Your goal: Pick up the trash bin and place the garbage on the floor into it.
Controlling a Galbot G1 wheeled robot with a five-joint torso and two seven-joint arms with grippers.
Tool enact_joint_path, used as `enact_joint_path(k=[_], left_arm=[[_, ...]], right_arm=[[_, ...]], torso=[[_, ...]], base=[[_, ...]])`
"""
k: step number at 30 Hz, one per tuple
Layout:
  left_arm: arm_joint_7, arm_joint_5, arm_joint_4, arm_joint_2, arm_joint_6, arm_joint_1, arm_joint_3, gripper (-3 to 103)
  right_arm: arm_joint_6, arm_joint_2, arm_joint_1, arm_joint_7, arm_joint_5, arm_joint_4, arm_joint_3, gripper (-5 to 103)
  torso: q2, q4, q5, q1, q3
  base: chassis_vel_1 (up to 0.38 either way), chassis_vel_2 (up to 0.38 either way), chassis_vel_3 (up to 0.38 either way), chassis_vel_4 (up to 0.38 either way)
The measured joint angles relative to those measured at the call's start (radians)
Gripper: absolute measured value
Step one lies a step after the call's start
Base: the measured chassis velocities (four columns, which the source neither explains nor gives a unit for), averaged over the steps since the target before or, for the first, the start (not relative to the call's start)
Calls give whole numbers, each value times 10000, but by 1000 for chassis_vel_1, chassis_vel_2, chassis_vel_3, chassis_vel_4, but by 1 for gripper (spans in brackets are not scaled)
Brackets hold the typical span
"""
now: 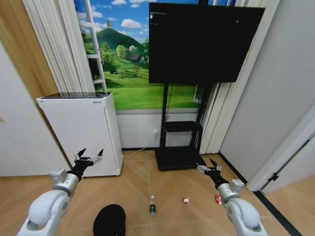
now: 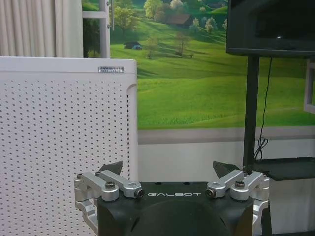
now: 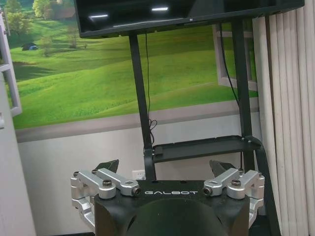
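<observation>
Both the left claw (image 1: 89, 158) and right claw (image 1: 208, 167) hang released, empty. The small round black mesh trash bin (image 1: 109, 220) on the wooden floor (image 1: 138, 187) looks light, stiff; best gripped at its rim.

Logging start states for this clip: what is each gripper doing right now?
Left gripper: open, holding nothing, raised in front of the white appliance.
Right gripper: open, holding nothing, raised above the floor.

I see a bright, evenly lit room; ceiling lights glare on the black flat television screen (image 3: 162, 12), and head-view edges bend noticeably.
</observation>
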Motion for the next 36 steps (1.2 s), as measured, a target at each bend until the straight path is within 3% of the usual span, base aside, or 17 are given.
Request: enact_joint_path(k=[6,11,36], left_arm=[[10,42,-1,-19,-18,-10,13,100],[17,69,-11,-38,-33,25,13,100],[248,120,-53,-47,-144,181,-80,100]], right_arm=[[-44,7,-16,7,-2,3,27,100],[-85,91,-48,3,-29,58,15,100],[-89,387,-261,-1,-207,377,28,100]], torso=[[-217,-18,-1,-115,-123],[-483,-2,1,-234,-282],[-1583,-7,0,-684,-913]], base=[[-90,58,-13,-40],[111,-49,-53,53],[4,-1,-2,3]])
